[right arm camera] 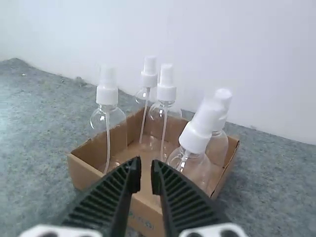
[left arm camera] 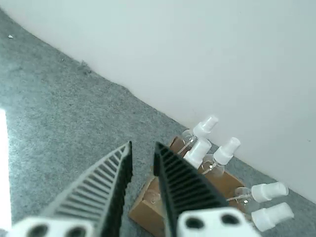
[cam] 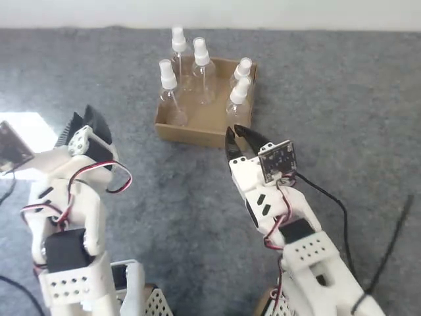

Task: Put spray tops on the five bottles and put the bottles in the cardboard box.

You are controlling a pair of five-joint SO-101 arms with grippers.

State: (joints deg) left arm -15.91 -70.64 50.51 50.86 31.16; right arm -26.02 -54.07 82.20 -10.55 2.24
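Five clear bottles with white spray tops stand in the cardboard box [cam: 191, 133] at the far middle of the table; the nearest one [cam: 239, 96] leans at the box's right side. My right gripper [cam: 237, 134] hovers just in front of the box's near wall, shut with nothing in it. In the right wrist view its tips [right arm camera: 144, 162] point at the box [right arm camera: 84, 165] and the bottles [right arm camera: 107, 111]. My left gripper [cam: 84, 122] is held up at the left, well away from the box, shut and empty. Past its tips [left arm camera: 143, 146], the left wrist view takes in the box [left arm camera: 145, 207] and spray tops [left arm camera: 205, 127].
Grey carpet covers the table, with a white wall [right arm camera: 222, 44] behind the box. A bright patch lies at the far left edge. Open carpet spreads between the two arms and right of the box.
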